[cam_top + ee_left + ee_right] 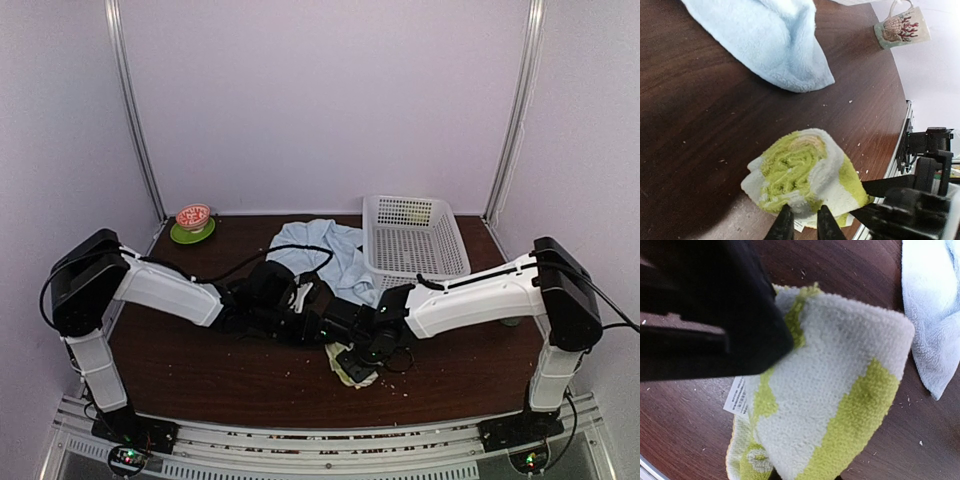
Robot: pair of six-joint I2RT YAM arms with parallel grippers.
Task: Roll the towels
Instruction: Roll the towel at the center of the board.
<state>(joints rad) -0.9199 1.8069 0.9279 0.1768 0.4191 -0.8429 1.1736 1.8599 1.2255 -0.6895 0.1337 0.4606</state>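
1. Pale lilac walls (320,100) close in three sides. A dark brown wooden table (200,370) spans the floor between them, speckled with lint.
2. Back edge: a green saucer carrying a red-and-white bowl (193,224) sits in the left corner. A white perforated plastic basket (415,238) sits at the right.
3. Right edge: a pale ceramic mug with a red coral print (902,27) stands near the rim.
4. Open room: bare wood shows at the near left, in front of the left arm, and at the near right below the right arm.
5. The plain light-blue towel (325,250) lies unrolled and crumpled at back centre, touching the basket's left wall.
6. The small yellow-green towel (805,175) with white patches is centre-right, near the front edge. It is wound into a loose roll whose spiral end faces the left wrist camera. A white care label sticks out beneath it.
7. Left gripper (805,227): the fingertips stand narrowly apart at the roll's near edge. I cannot tell whether they pinch the cloth.
8. Right gripper (865,200): the fingers are clamped on the roll's far end.
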